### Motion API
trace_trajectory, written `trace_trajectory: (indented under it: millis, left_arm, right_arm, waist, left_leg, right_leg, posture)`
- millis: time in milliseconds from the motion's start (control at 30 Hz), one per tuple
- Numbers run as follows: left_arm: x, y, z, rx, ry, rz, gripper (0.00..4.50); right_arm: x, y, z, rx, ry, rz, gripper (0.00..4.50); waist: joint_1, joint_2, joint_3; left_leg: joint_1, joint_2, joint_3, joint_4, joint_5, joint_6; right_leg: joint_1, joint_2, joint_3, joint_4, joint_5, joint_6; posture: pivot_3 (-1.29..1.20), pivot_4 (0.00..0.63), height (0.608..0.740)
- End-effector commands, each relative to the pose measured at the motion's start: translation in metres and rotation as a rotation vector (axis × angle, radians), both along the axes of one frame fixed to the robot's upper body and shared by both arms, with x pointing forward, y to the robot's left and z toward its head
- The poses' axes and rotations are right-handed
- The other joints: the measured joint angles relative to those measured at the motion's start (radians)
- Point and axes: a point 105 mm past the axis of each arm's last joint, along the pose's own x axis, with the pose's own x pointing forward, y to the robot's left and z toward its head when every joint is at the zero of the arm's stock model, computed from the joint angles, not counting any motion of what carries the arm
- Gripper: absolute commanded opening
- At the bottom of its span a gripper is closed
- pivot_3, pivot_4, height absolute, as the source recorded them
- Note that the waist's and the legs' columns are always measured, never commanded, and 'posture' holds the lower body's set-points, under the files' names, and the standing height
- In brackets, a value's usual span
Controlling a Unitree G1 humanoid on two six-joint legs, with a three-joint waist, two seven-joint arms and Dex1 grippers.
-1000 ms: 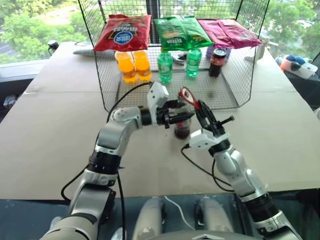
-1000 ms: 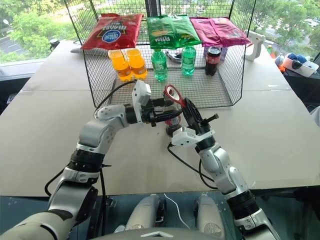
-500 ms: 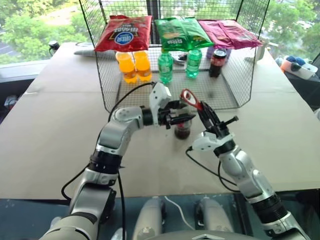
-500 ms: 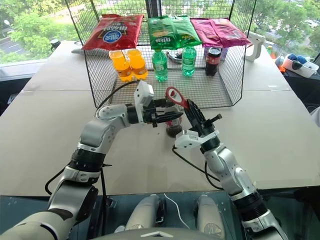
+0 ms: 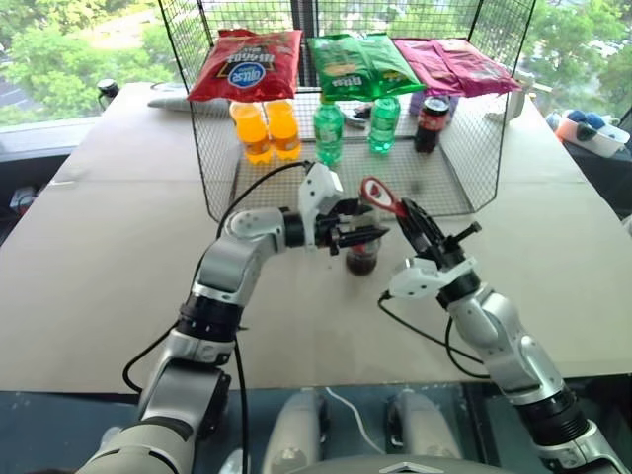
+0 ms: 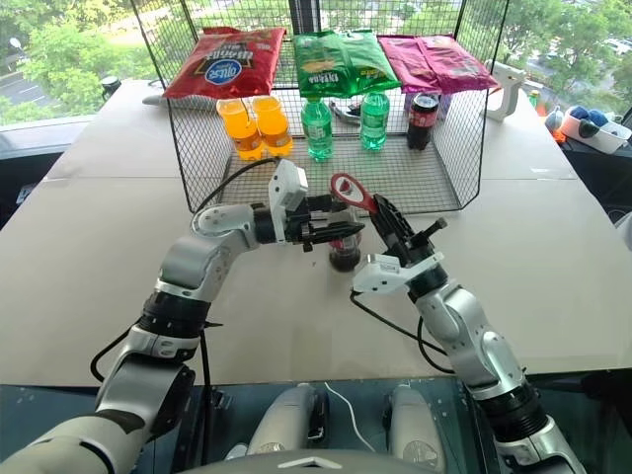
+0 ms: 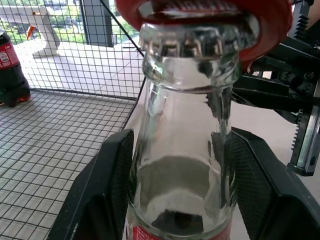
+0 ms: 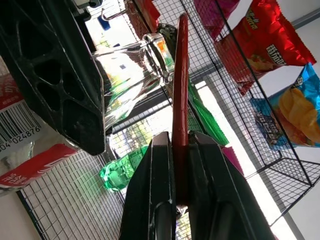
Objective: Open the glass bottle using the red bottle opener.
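Left gripper (image 5: 357,234) clamps the glass bottle (image 5: 361,249) upright mid-table, just before the wire basket (image 5: 449,188), so I can lever; right gripper (image 5: 416,223) pinches the red bottle opener (image 5: 379,195), loop over its cap.

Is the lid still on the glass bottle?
Yes. The glass bottle still wears its crimped metal cap, and the red bottle opener sits hooked over it.

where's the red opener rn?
The red bottle opener is pinched in the right gripper, its loop head at the glass bottle's cap; the left gripper holds the bottle, just in front of the wire basket.
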Motion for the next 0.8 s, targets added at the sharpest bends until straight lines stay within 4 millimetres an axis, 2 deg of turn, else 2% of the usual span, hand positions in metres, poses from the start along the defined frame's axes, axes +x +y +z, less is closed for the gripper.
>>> trace_trajectory:
  millis: [33,533,800]
  left_arm:
    - [-0.005,-0.014,0.017,0.011,-0.109,-0.051,2.23]
    - [-0.008,-0.016,0.006,0.021,-0.098,-0.059,2.23]
    - [-0.008,-0.018,0.005,0.005,-0.100,-0.055,2.23]
  right_arm:
    - [0.003,-0.002,-0.021,-0.129,0.140,-0.002,0.00]
    - [-0.001,-0.010,0.022,-0.199,0.178,0.013,0.00]
    - [0.004,-0.020,0.045,0.045,0.264,-0.035,0.00]
  waist:
    - [0.001,0.000,0.000]
    - [0.003,0.000,0.000]
    - [0.012,0.001,0.001]
  left_leg:
    - [0.000,0.000,0.000,0.000,0.000,0.000]
    - [-0.004,-0.001,-0.002,0.000,-0.002,-0.003]
    - [-0.007,-0.002,-0.003,-0.001,0.000,0.001]
  right_leg:
    - [0.000,0.000,0.000,0.000,0.000,0.000]
    - [-0.002,-0.003,-0.004,-0.002,0.000,0.000]
    - [-0.002,-0.003,-0.006,-0.004,0.000,0.000]
  posture:
    - [0.00,0.150,0.740]
    - [0.00,0.150,0.740]
    - [0.00,0.150,0.740]
